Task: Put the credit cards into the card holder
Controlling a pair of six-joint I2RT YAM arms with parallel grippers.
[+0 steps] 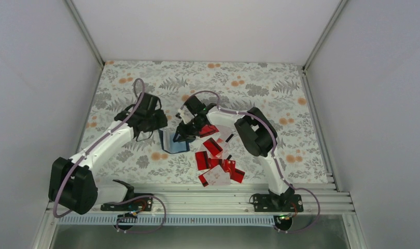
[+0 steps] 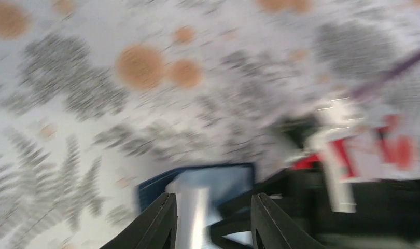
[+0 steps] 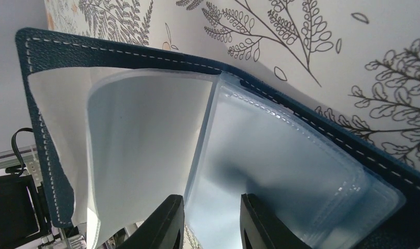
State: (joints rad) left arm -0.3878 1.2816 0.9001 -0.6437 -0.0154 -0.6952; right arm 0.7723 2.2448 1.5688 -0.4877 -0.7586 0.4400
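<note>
The card holder lies open on the patterned table, navy outside with clear pale sleeves inside. My left gripper hovers at its left edge. In the blurred left wrist view the left gripper is open, the card holder just beyond its tips. My right gripper is over the holder from the right. Up close, the right gripper is part shut, with the sleeves of the card holder between its fingers. The credit cards, mostly red, lie in a loose pile to the right; they show blurred.
One red card lies apart from the pile, close beside the right wrist. The right arm's elbow hangs over the table behind the pile. An aluminium rail runs along the near edge, and white walls enclose the other three sides.
</note>
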